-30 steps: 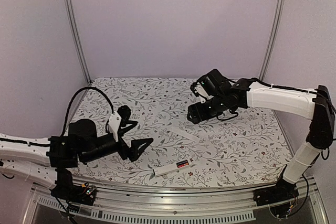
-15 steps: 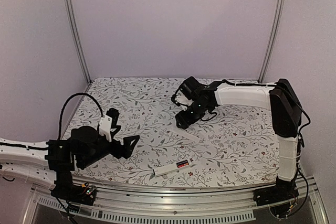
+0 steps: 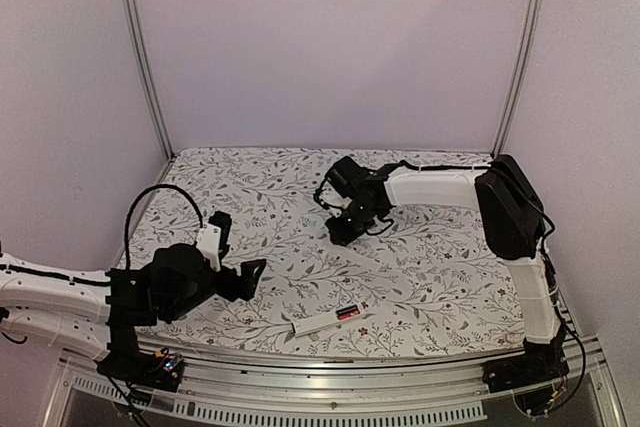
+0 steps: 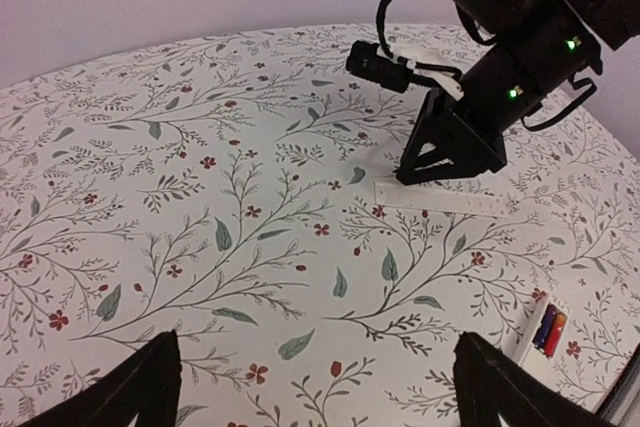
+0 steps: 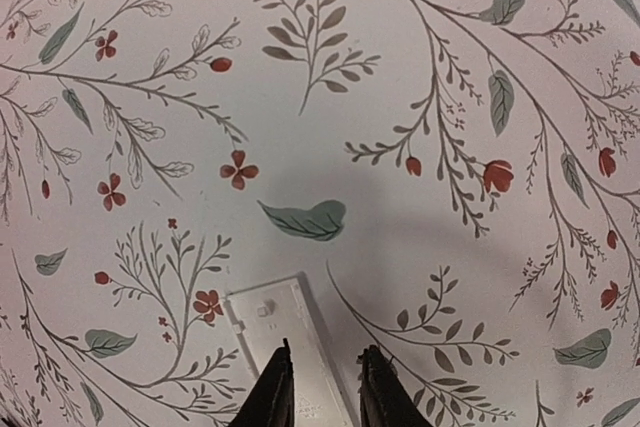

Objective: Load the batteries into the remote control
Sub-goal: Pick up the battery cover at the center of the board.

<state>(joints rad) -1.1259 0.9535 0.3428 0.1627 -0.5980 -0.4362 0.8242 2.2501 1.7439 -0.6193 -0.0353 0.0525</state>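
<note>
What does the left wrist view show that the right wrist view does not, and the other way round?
Only the left wrist view: the remote control with the batteries in its compartment, and the open left gripper. Only the right wrist view: a small moulded detail at the end of the cover plate, with the fingertips of the right gripper at the plate's long edge; a grip is not certain. Both: the cover plate, the right gripper and the floral cloth.

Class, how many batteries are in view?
2: the red battery and the dark battery lie side by side in the remote control, near the front edge.
</note>
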